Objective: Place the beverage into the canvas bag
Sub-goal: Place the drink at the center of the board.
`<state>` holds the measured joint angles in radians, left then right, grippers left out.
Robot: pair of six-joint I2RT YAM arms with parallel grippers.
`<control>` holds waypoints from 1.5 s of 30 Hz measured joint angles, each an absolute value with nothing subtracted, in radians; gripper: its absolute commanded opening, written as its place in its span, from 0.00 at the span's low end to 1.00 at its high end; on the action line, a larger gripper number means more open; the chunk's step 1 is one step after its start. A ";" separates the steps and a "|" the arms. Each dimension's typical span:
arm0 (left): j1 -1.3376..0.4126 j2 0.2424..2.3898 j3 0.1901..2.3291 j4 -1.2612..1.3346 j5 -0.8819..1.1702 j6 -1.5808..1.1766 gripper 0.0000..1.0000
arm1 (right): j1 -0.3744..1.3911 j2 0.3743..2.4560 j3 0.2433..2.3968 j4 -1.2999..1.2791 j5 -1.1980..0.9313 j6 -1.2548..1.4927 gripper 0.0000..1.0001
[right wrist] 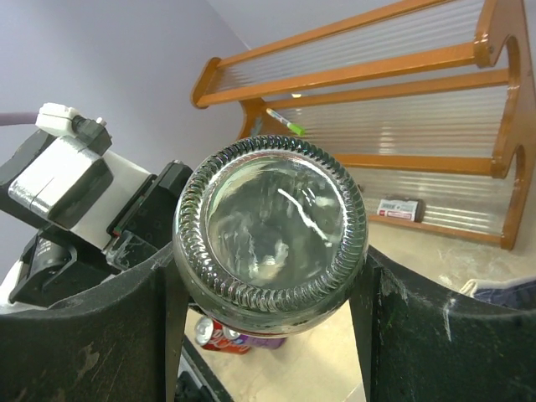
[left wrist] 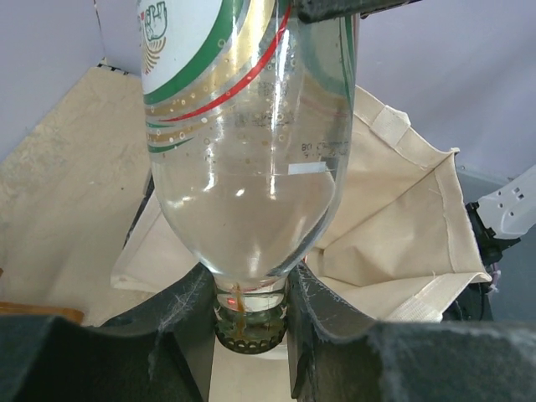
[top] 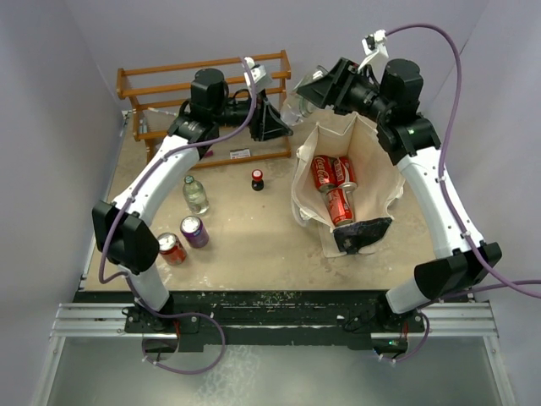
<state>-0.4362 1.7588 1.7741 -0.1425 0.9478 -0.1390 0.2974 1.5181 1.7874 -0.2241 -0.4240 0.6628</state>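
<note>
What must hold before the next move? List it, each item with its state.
1. Left pincer shut on the neck of the clear glass bottle with the green, red and gold label: ok.
2. Right pincer clamps the bottle's base end: ok.
3. Mouth of the large cream canvas bag open: ok.
4. Bottle above the opening: not ok, it hangs at the bag's far left corner.
5. Room beside the red cans inside: cannot tell.
</note>
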 measured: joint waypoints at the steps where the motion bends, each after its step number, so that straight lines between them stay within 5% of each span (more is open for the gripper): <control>1: -0.433 1.753 1.767 -0.143 0.947 -0.144 0.00 | 0.297 1.518 1.783 -0.218 -0.431 0.665 0.71; 7: -0.405 1.703 1.724 -0.146 0.939 -0.200 0.00 | 0.300 1.539 1.775 -0.192 -0.469 0.669 0.85; 22: -0.349 1.657 1.690 -0.136 0.940 -0.304 0.00 | 0.303 1.578 1.733 -0.127 -0.525 0.682 0.95; 45: -0.338 1.674 1.737 -0.049 0.968 -0.428 0.00 | 0.274 1.453 1.489 -0.077 -0.575 0.611 0.98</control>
